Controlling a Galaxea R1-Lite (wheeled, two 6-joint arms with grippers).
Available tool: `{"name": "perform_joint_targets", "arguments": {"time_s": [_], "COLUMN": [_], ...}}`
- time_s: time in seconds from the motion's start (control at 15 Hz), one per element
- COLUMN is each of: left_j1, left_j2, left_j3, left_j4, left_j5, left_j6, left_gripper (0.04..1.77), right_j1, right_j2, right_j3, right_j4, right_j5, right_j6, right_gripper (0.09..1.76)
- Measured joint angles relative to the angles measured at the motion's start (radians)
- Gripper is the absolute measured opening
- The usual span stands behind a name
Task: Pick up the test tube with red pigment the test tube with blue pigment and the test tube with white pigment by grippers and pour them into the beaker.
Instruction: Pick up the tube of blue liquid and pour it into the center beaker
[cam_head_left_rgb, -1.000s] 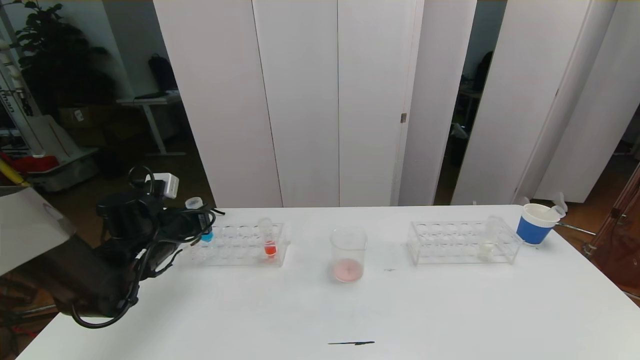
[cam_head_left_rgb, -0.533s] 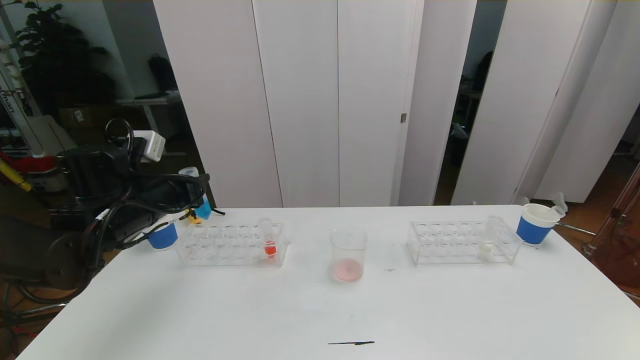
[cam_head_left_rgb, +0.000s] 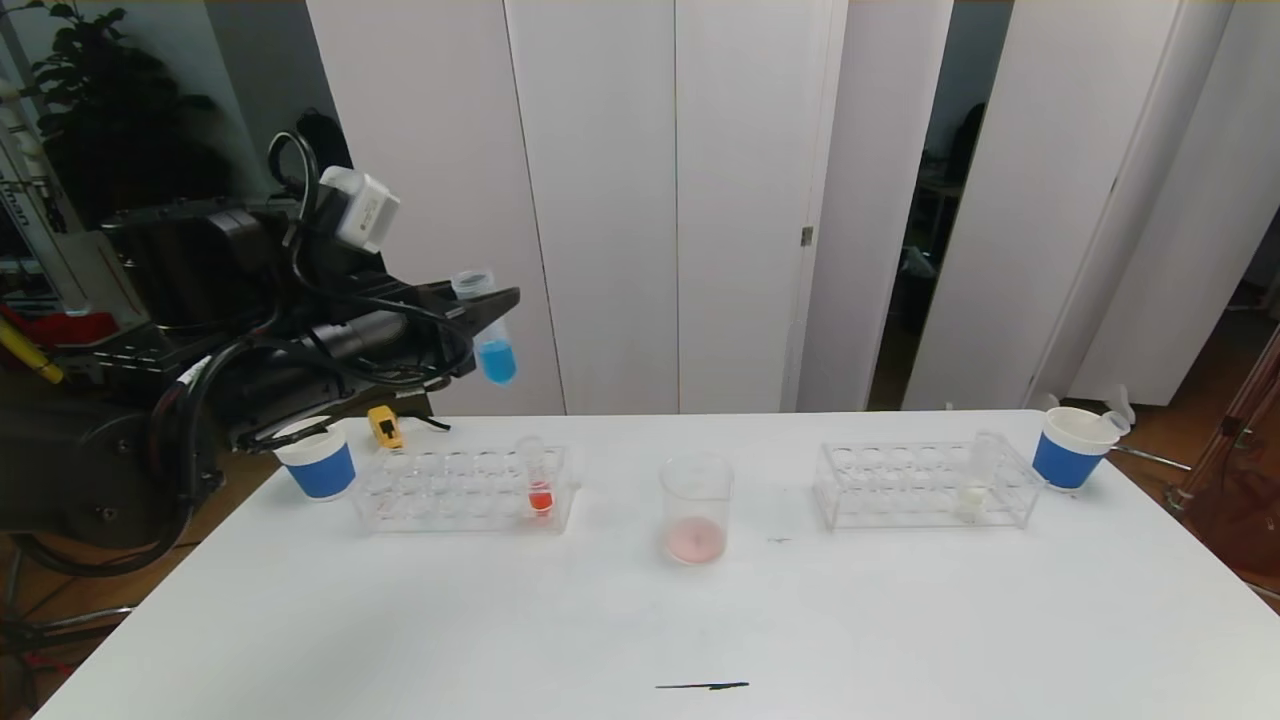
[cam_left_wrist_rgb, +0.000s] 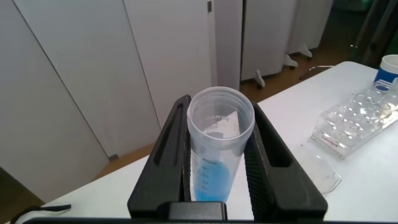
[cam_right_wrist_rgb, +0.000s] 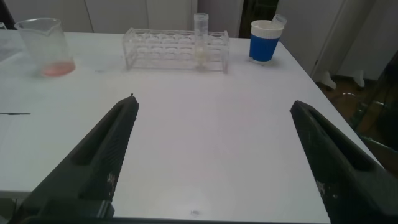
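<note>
Presently, the test tube with blue pigment is pinched between the left gripper jaws, mouth uppermost, presumably against spillage; the right gripper jaws are spread wide.

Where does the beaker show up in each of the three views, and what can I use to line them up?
Head view: the beaker stands mid-table, between the two clear racks, pink liquid at its bottom.
Left wrist view: only a faint clear shape beside a rack, past the left gripper holding the test tube with blue pigment; I cannot tell.
Right wrist view: the beaker is far across the table.
Shared landmark: the rack with the test tube with white pigment.
</note>
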Motion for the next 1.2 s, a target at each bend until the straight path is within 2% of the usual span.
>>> {"name": "perform_joint_targets", "arguments": {"time_s": [0.2,0.4,0.6,0.93,1.2], "left_j1": [-0.047,-0.09,-0.131,-0.167,-0.193], "left_j2": [0.042,0.102,0.166,0.272,0.342], "left_j3": [-0.024,-0.06,-0.087,-0.122,-0.197], "left_j4": [-0.003,-0.008,-0.037,-0.095,-0.1], "left_j5": [-0.073,-0.09,-0.144,-0.21,-0.214], "left_j6": [0.071,0.168,0.239,0.408,0.529], "left_gripper": [0.58,0.58,0.58,0.58,0.58], "right_j1": [0.001,0.0,0.001,0.0,0.0], "right_j2": [0.0,0.0,0.0,0.0,0.0], "right_j3": [0.0,0.0,0.0,0.0,0.0], "right_j4": [0.0,0.0,0.0,0.0,0.0], "right_j5": [0.0,0.0,0.001,0.0,0.0], "right_j6": [0.0,0.0,0.0,0.0,0.0], "right_gripper": [1.75,1.75,1.75,1.75,1.75]}}
